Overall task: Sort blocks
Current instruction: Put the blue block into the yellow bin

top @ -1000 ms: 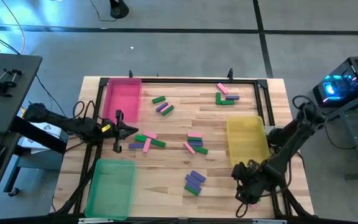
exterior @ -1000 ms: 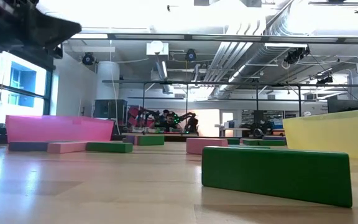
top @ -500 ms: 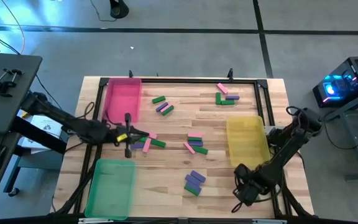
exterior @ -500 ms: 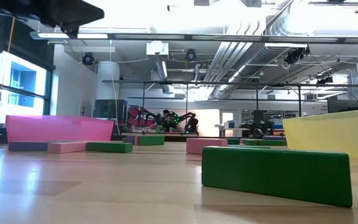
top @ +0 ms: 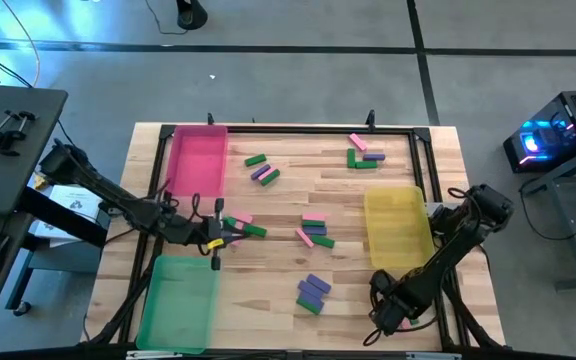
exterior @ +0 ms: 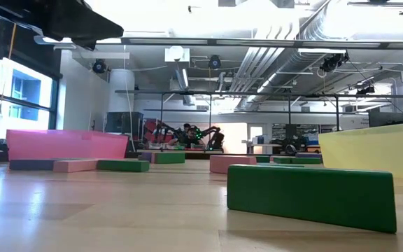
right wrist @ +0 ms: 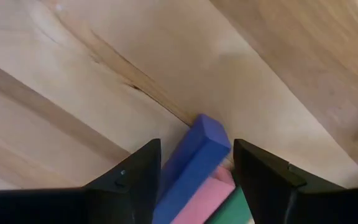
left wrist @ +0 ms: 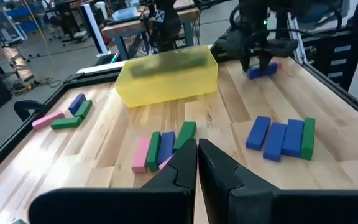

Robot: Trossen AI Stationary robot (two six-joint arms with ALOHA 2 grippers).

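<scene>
Green, pink and purple blocks lie flat on the wooden table in groups: far middle [top: 261,170], far right [top: 363,155], centre [top: 313,230], near centre [top: 313,292] and left [top: 240,228]. My left gripper [top: 215,243] is shut and empty, just left of the left group; its fingertips meet in the left wrist view [left wrist: 197,149]. My right gripper [top: 388,312] is at the near right of the table, closing at a bundle of a purple [right wrist: 194,158], a pink [right wrist: 211,190] and a green block [right wrist: 236,210]. It also shows far off in the left wrist view [left wrist: 260,59]. My right gripper has only the purple block between its two fingers [right wrist: 138,180], not yet gripped, the purple block's end [right wrist: 213,144] sticking out past the fingertips toward the tabletop. The fingers point down at the table. Whether the blocks touch the wood cannot be told.
A pink tray [top: 198,160] stands far left, a green tray [top: 178,300] near left and a yellow tray [top: 396,225] at the right. In the low view a green block [exterior: 310,196] lies close in front. Bare wood lies between the block groups.
My left gripper has gone toward the table's right and near edges, from beside the pink tray to the left block group. My right gripper has gone a little toward the near edge.
</scene>
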